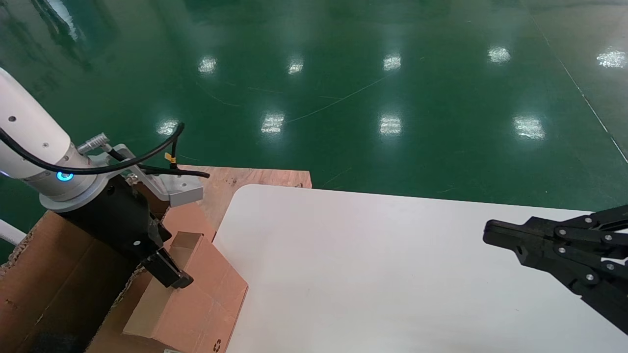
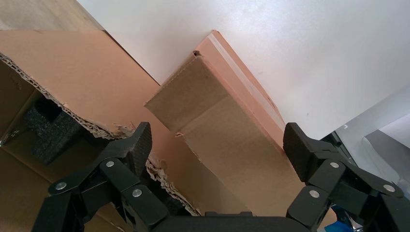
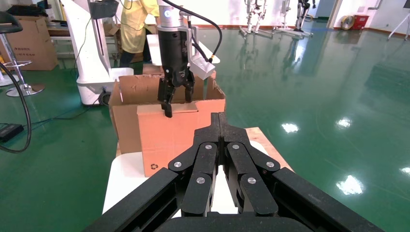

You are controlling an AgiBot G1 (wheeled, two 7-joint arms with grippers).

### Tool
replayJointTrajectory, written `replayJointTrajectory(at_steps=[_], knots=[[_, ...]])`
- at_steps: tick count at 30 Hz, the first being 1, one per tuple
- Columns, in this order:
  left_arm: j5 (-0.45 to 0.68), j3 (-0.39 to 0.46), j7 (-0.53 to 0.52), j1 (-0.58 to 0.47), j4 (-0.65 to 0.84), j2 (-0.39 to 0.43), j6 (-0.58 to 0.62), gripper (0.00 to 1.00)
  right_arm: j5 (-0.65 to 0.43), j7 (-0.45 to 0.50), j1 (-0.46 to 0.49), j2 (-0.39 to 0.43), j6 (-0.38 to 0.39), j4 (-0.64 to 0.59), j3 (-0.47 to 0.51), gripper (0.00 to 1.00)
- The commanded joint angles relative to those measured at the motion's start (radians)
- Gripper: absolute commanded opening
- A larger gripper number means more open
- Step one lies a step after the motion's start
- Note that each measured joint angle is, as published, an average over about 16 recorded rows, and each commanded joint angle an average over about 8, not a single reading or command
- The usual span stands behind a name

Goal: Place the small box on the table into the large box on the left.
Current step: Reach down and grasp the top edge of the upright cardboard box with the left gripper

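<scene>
Unfinished: small box leaning on large box at eight o'clock; left gripper spread above, right gripper pressed together.

Colours of the scene
Pinkish-brown small box with black mark; brown carton; white tabletop; glossy green floor; black claws.

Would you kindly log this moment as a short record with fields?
small box: standing at the table's left edge, leaning against the large box, not yet inside it
large box: left of the table, open, dark foam piece inside
left claw: open, fingers astride the small box's top edge
right claw: shut, idle above the table's right side
table: white
</scene>
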Motion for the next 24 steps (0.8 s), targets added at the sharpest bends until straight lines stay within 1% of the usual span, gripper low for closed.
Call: replayJointTrajectory(at_steps=[1,24], knots=[[-0.005,0.006,0.001,-0.002,0.0,0.002,-0.001,1.0,0.0,0.0,0.0,0.0,0.0,0.0,0.0,0.0],[-0.052,0.055,0.022,0.004,-0.002,0.018,-0.012,1.0,0.0,0.0,0.0,0.0,0.0,0.0,-0.001,0.0]])
